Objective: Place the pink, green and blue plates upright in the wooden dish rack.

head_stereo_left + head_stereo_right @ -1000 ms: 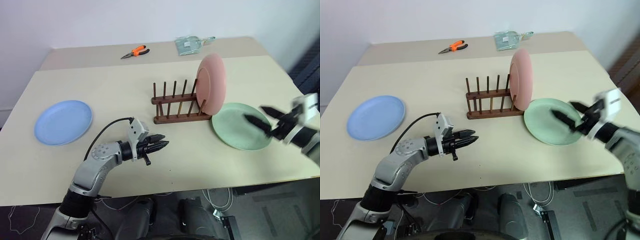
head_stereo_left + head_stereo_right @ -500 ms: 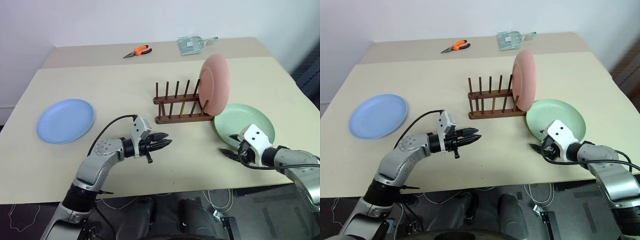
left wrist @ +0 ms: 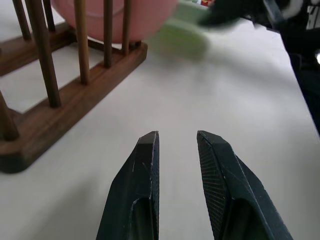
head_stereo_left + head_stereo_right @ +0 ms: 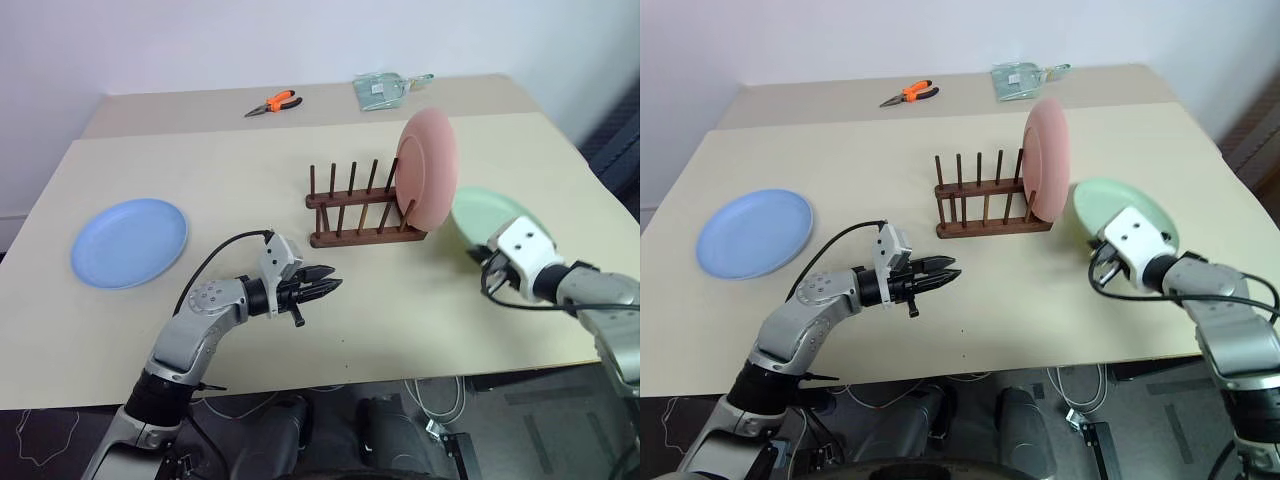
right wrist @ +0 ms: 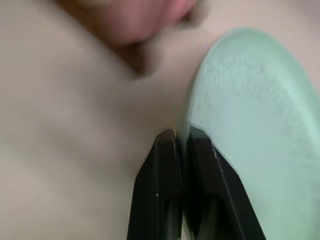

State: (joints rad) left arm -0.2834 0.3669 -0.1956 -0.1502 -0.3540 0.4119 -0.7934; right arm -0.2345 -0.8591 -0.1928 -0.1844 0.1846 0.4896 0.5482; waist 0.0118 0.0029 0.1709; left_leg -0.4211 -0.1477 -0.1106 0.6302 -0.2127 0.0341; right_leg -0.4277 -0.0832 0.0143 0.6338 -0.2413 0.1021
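The pink plate stands upright at the right end of the wooden dish rack. The green plate hangs tilted just right of the rack, its near rim lifted off the table. My right gripper is shut on that rim, with the green plate rising past its fingers. Far left on the table, the blue plate lies flat. My left gripper hovers low over the table in front of the rack, its fingers slightly parted with nothing between them; it points right, along the rack's front.
Orange-handled pliers and a clear plastic bag lie at the back of the table. A black cable loops from my left wrist. The rack's left slots hold bare pegs. The table's right edge runs close beside my right arm.
My right gripper closed from wide open onto the green plate's near rim and raised it, tilting the plate off the table. The left arm stayed put.
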